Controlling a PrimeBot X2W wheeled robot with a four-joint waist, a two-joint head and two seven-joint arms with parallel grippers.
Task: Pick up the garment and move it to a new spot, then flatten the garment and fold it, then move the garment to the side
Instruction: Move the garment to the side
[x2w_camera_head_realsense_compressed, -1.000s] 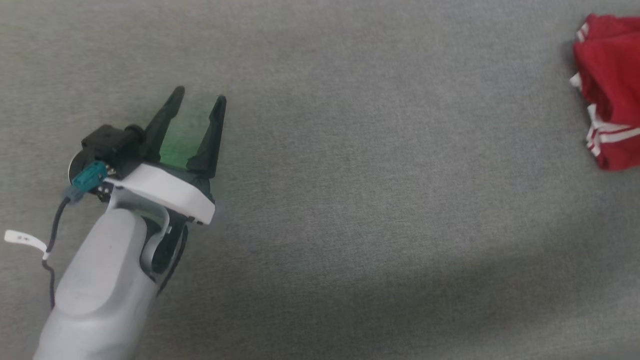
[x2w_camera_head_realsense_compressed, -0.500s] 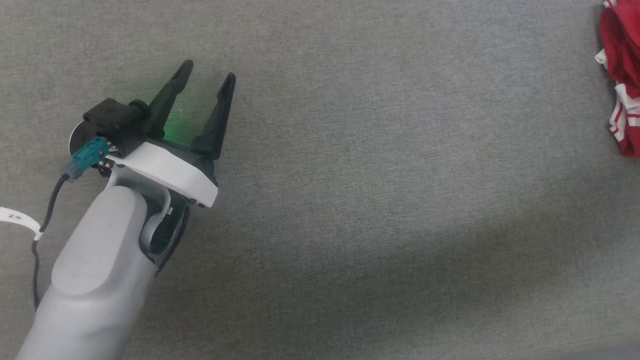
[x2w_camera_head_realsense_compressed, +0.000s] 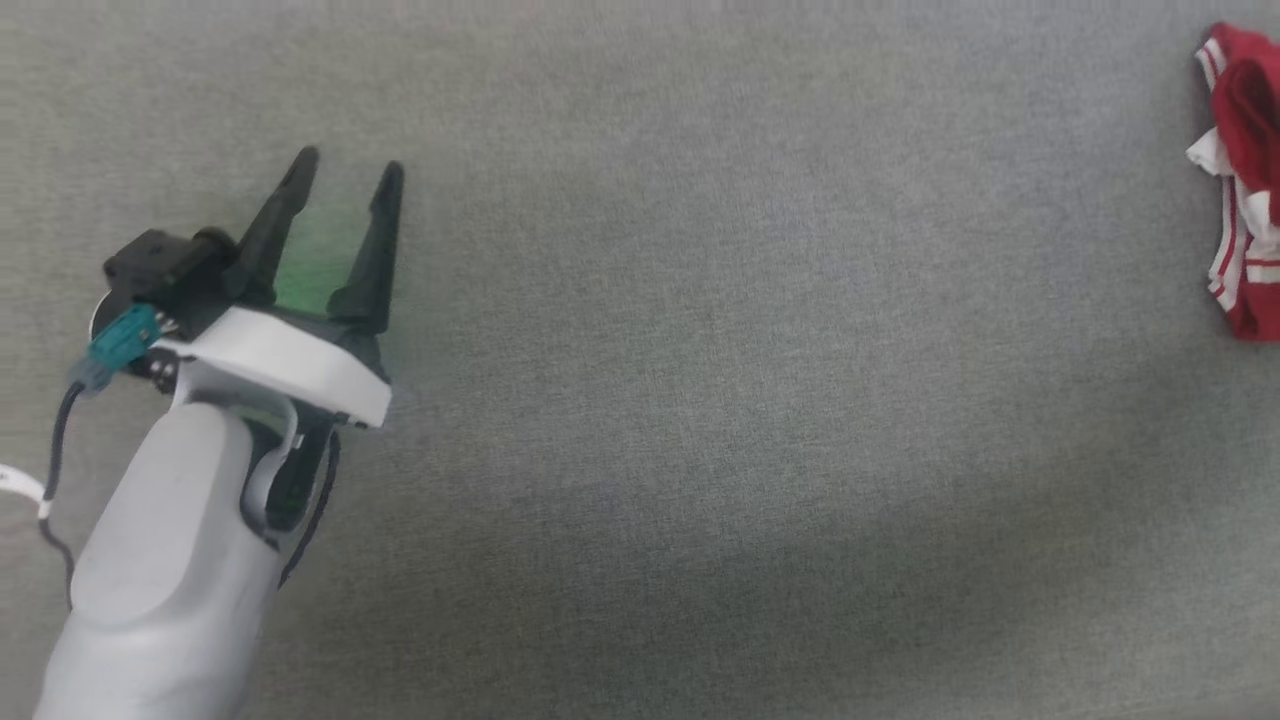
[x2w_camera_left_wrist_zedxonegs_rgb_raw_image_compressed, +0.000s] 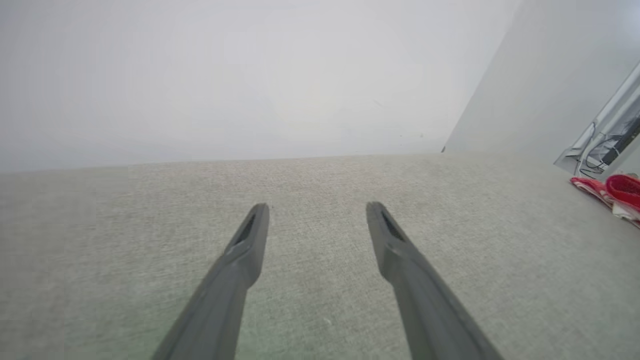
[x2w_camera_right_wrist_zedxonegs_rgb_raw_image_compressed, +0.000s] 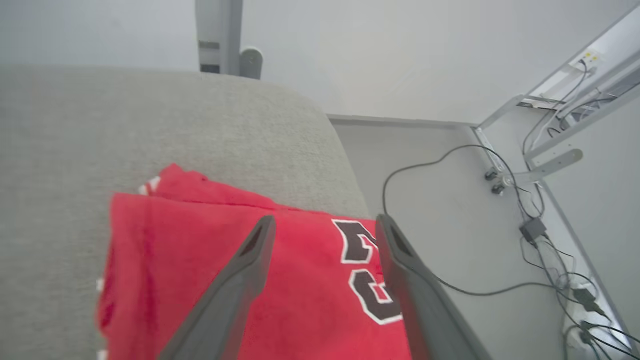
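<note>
Looking down in the head view onto a flat grey woven surface (x2w_camera_head_realsense_compressed: 750, 350), matte and finely grained. At lower left, the left gripper (x2w_camera_head_realsense_compressed: 348, 163) on a smooth pale forearm (x2w_camera_head_realsense_compressed: 170, 560): two long dark tapered fingers spread apart, nothing between them, a green glow on the cloth there. At the far right edge, well apart from that gripper, the garment (x2w_camera_head_realsense_compressed: 1245, 120): crumpled thin red fabric with red-white striped trim, cut off by the frame, its visible strip running top to bottom.

Seen along the left wrist view: the left gripper (x2w_camera_left_wrist_zedxonegs_rgb_raw_image_compressed: 317, 207) splayed wide over the grainy cloth, a plain white wall (x2w_camera_left_wrist_zedxonegs_rgb_raw_image_compressed: 250, 75) behind. At middle right, a small red and white sliver of the garment (x2w_camera_left_wrist_zedxonegs_rgb_raw_image_compressed: 617, 192), clipped by the frame, too small for detail.

Seen along the right wrist view: the right gripper (x2w_camera_right_wrist_zedxonegs_rgb_raw_image_compressed: 325, 220), jaws standing apart and pinching nothing, above the garment (x2w_camera_right_wrist_zedxonegs_rgb_raw_image_compressed: 175, 250). Folded roughly flat, far edge running left to right, near end cut off at the bottom. Dark white-outlined numerals (x2w_camera_right_wrist_zedxonegs_rgb_raw_image_compressed: 365, 270) lying sideways, partly hidden by the right finger. Close to the surface's rounded edge; overhang impossible to tell. Beyond, pale floor (x2w_camera_right_wrist_zedxonegs_rgb_raw_image_compressed: 425, 225) with thin black cables (x2w_camera_right_wrist_zedxonegs_rgb_raw_image_compressed: 450, 165).
</note>
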